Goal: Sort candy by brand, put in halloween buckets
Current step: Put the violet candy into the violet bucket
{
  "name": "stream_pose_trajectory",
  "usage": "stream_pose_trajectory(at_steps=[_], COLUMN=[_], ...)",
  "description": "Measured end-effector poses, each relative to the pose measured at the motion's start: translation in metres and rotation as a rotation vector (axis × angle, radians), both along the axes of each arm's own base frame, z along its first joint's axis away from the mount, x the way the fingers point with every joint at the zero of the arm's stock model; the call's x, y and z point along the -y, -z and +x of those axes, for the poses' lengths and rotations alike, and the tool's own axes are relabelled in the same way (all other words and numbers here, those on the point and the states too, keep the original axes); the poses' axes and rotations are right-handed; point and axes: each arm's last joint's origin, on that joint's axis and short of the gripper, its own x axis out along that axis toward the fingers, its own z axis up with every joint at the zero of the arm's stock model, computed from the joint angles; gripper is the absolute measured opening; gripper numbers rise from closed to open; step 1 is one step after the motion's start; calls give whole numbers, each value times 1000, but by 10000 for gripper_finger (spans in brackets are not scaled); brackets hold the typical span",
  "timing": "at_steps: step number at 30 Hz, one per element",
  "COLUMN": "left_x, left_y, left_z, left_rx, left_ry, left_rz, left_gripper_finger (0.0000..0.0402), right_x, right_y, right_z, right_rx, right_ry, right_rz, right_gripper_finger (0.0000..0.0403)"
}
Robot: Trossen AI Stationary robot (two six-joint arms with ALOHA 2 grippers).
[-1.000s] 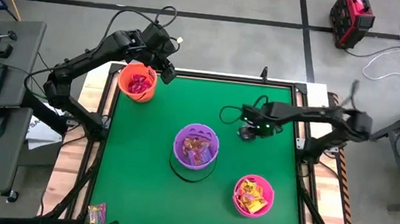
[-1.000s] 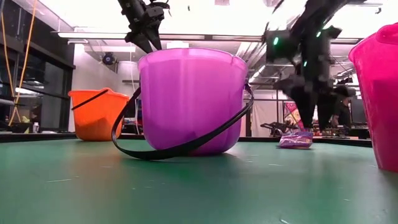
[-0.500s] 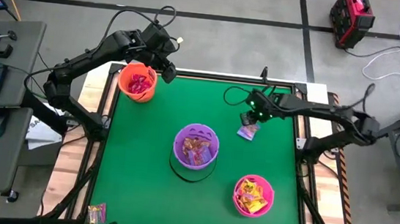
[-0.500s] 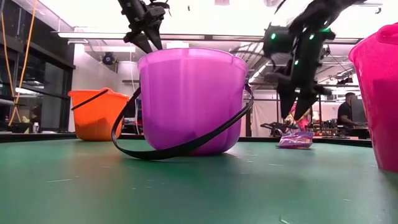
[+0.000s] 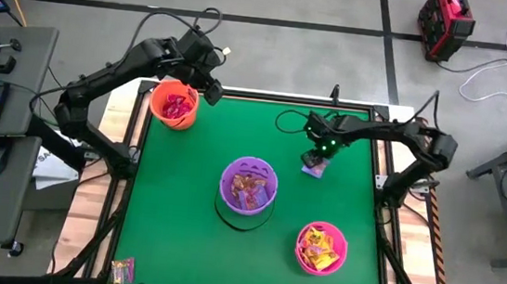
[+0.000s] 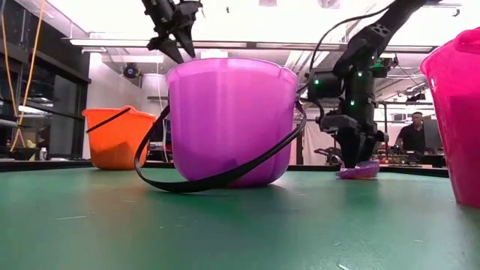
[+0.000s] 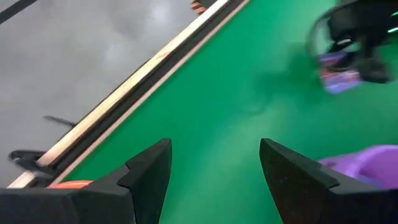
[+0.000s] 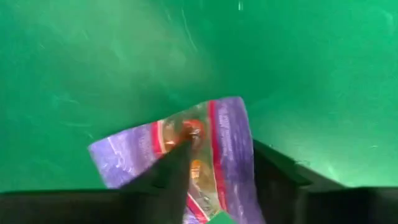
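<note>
High view, right claw (image 5: 315,163): lowered onto a purple candy packet (image 5: 314,169) lying on the green desk (image 5: 182,200) near its right edge; finger spread cannot be read here.
High view, left claw (image 5: 212,90): held above the desk's far left corner, just beside the orange bucket (image 5: 174,104), which holds red packets.
High view, other buckets: purple bucket (image 5: 248,185) mid-desk with mixed packets; pink bucket (image 5: 321,247) near the right front with yellow packets.
Low view, right claw (image 6: 358,156): tips down at the purple candy packet (image 6: 358,170), which lies flat on the desk.
Left wrist view, left claw (image 7: 214,180): fingers (image 7: 149,171) spread wide, nothing between them; green desk below.
Right wrist view, right claw (image 8: 217,180): fingers (image 8: 171,177) parted, one on each side of the purple candy packet (image 8: 211,140); one tip overlaps the wrapper; a firm grip is not evident.
</note>
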Motion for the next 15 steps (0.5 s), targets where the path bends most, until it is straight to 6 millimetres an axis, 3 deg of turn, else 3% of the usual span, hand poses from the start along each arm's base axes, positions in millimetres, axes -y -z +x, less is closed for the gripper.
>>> stream_pose_trajectory(at_steps=[2,4,5,9,12,15], left_x=[4,10,14,35,54,72], left_y=[-14,-36,-47,-80,-93,-99], left_z=[-7,-19,-26,-54,-72,-86], left_rx=[58,125,162,291,352,384], left_ry=[13,12,11,14,48,96], left_rz=[10,52,80,178,201,188], left_gripper_finger=[232,232,232,232,232,232], right_x=[-1,0,1,-1,-11,-28], right_y=[-8,-26,-38,-93,-140,-172], right_z=[2,8,11,28,46,63], right_rx=[18,84,131,392,634,781], right_ry=[-2,-8,-17,-96,-205,-300], right_rz=[-14,-44,-54,-100,-144,-170], right_gripper_finger=[100,32,18,7,5,2])
